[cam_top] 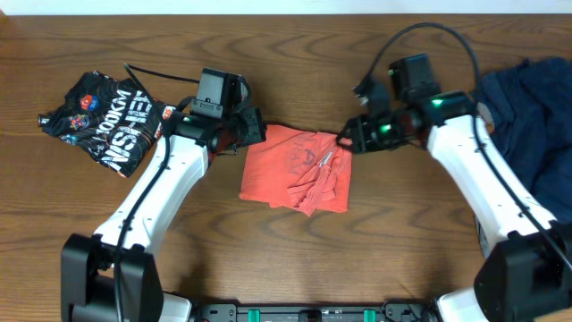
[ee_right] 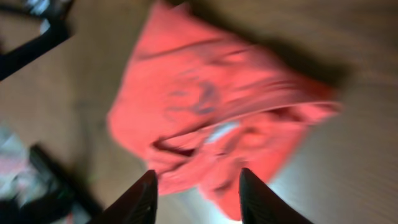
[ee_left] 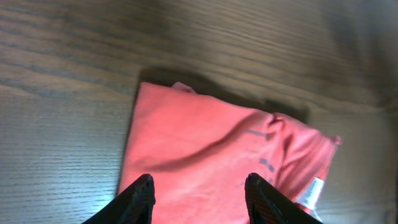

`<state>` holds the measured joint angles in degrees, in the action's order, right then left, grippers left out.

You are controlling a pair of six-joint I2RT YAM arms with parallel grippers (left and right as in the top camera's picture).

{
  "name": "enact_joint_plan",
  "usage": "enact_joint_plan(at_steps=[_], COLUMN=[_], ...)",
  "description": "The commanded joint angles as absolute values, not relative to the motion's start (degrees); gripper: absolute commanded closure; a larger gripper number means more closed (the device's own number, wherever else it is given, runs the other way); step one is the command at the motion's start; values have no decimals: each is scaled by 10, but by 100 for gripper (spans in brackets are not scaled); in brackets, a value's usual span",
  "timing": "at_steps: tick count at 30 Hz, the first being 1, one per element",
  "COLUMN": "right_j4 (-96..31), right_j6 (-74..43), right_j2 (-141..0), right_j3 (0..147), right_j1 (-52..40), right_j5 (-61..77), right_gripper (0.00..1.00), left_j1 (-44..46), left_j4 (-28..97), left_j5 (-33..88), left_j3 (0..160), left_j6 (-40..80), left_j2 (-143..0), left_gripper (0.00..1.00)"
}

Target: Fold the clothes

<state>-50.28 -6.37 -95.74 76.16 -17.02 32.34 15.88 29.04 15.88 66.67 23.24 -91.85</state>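
A roughly folded coral-red shirt (cam_top: 299, 170) lies mid-frame on the table (cam_top: 286, 259), with a black printed shirt (cam_top: 103, 121) at upper left and navy clothes (cam_top: 527, 116) at the right edge. The left tool (cam_top: 250, 128) and the right tool (cam_top: 347, 139) flank its top corners, both part open and empty.

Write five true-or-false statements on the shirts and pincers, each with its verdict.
1. The coral-red shirt lies folded between the two arms. True.
2. The black printed shirt lies on top of it. False: it lies apart, off to the left.
3. The left pincer is shut on cloth. False: its jaws stand open with nothing between them.
4. The navy clothes lie heaped at the right edge. True.
5. The right pincer is open above the coral-red shirt. True.
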Motion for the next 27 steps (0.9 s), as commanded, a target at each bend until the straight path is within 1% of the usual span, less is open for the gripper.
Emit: enact_joint_plan(at_steps=[1,8,14,18,23,27], right_j4=[-501,-480,-506,-567,-638,-663], right_j6=[-42,-42,-42,-42,-63,-156], right_j2=[-985,-1050,-1089,-1099,-1105,-1105], right_j3=[756,756,756,756,756,756], right_j1=[-216,-281,-296,-294,-285,-262], right_j5=[382,380,349,248,61,-63], right_gripper=[57,55,57,58,57,60], left_j1=[158,164,176,180,180,180], left_j4=[295,297,297,301,324,345], left_j5=[143,145,145,145,143,143], left_j3=[655,647,647,647,647,647], left_j6=[223,224,223,224,224,224], left_j2=[-946,-1008,-1043,-1056,-1063,-1063], left_gripper=[51,51,51,51,51,51])
